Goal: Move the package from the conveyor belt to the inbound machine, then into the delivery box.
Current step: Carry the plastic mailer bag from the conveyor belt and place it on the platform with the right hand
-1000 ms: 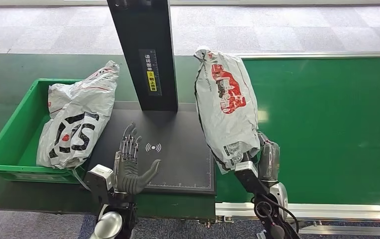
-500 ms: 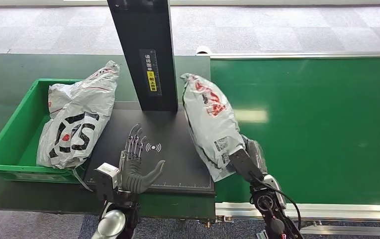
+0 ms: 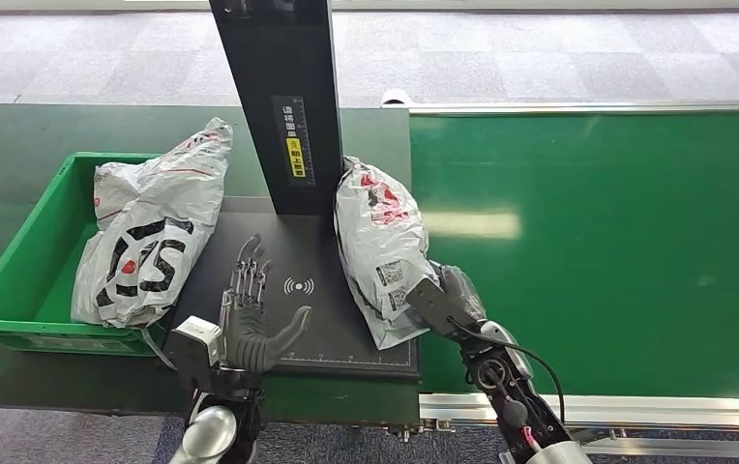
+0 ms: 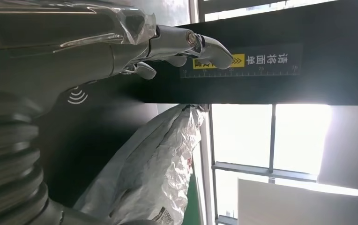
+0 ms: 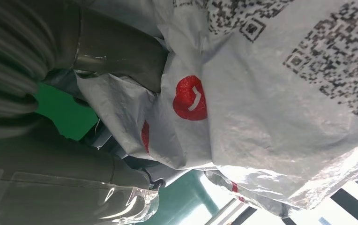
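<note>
Two packages (image 3: 380, 246) (image 3: 153, 227), one in right hand (image 3: 443, 295).

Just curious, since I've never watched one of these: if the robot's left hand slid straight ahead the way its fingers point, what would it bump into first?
Probably the black upright column of the inbound machine; the left hand points toward its base, though depth is unclear.

A yellow-and-black label (image 3: 294, 135) with a ruler scale and a column of Chinese characters, 请将面单 and 朝上放置 as far as can be made out, is carried on the black upright column of the inbound machine (image 3: 279, 87). A white wireless-signal sign (image 3: 298, 286) is printed on the black scanning plate (image 3: 337, 319), near its middle. QR codes (image 5: 327, 51) and shipping labels too small to read are borne by the held grey plastic mailer package (image 3: 380, 242). Large black letters resembling "S" (image 3: 148, 256) are shown on the grey bag in the green plastic crate (image 3: 17, 261).
</note>
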Motion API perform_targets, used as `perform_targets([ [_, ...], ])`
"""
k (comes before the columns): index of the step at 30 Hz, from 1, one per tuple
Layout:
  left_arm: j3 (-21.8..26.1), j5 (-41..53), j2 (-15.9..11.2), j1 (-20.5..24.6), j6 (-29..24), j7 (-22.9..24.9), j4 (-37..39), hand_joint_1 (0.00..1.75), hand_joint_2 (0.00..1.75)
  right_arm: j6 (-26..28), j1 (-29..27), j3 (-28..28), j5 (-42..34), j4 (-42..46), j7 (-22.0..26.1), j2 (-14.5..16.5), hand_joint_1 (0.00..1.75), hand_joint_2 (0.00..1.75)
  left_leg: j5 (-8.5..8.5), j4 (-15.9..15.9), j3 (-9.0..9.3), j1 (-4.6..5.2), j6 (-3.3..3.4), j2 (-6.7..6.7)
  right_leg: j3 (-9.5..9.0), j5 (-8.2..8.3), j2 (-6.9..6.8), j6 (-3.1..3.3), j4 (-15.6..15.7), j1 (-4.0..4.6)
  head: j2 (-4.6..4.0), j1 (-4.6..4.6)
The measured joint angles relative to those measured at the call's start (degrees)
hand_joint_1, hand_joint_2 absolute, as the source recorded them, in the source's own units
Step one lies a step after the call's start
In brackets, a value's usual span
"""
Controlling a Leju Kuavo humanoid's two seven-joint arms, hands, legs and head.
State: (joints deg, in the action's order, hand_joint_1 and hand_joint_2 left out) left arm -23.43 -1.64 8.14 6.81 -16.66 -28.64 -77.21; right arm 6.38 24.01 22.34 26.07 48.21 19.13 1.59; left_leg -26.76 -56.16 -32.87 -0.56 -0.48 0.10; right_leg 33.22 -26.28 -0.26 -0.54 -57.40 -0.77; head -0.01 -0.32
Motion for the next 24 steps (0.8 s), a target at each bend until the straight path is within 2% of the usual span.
perform_targets([
  [4,0.48,-0.20,-0.04,-0.60,-1.45,-0.78,-1.50,0.00,1.75,-1.52,0.66,0.33,-0.19,-0.41,0.39,0.41,1.75,1.75,0.00,0.00,0.00,-0.01,0.00,0.01,0.01,0.00,0.00,0.00,0.00,0.01,0.00,-0.01],
  [12,1.40,-0.72,-0.43,-1.24,-2.41,-1.06,-4.13,0.00,1.75,-4.61,2.83,3.29,0.38,-0.59,4.20,1.46,1.75,1.75,0.01,0.01,0.00,-0.01,-0.01,0.01,0.02,0.00,0.00,0.01,0.00,0.02,0.00,0.01],
  [21,1.42,-1.43,-1.13,-0.93,-2.33,-1.13,-4.08,0.00,1.75,-7.72,3.63,7.87,2.38,-1.31,4.35,1.75,1.75,1.75,0.00,0.00,0.01,-0.01,-0.01,0.01,0.03,0.00,0.00,0.00,0.00,0.01,0.00,0.00],
  [22,1.42,-1.45,-1.17,-0.91,-2.33,-1.13,-4.07,0.00,1.75,-7.90,3.69,8.15,2.39,-1.40,4.35,1.75,1.66,1.75,0.00,0.00,0.01,-0.01,-0.01,0.02,0.03,0.00,0.00,0.00,0.00,0.01,0.01,0.00],
  [24,1.42,-1.62,-1.26,-0.84,-2.23,-1.15,-4.02,0.00,1.75,-8.85,3.88,8.72,2.59,-1.62,4.31,1.74,0.84,1.75,0.00,0.00,0.01,-0.01,-0.01,0.02,0.03,0.00,0.01,0.01,0.00,0.01,0.00,-0.01],
])
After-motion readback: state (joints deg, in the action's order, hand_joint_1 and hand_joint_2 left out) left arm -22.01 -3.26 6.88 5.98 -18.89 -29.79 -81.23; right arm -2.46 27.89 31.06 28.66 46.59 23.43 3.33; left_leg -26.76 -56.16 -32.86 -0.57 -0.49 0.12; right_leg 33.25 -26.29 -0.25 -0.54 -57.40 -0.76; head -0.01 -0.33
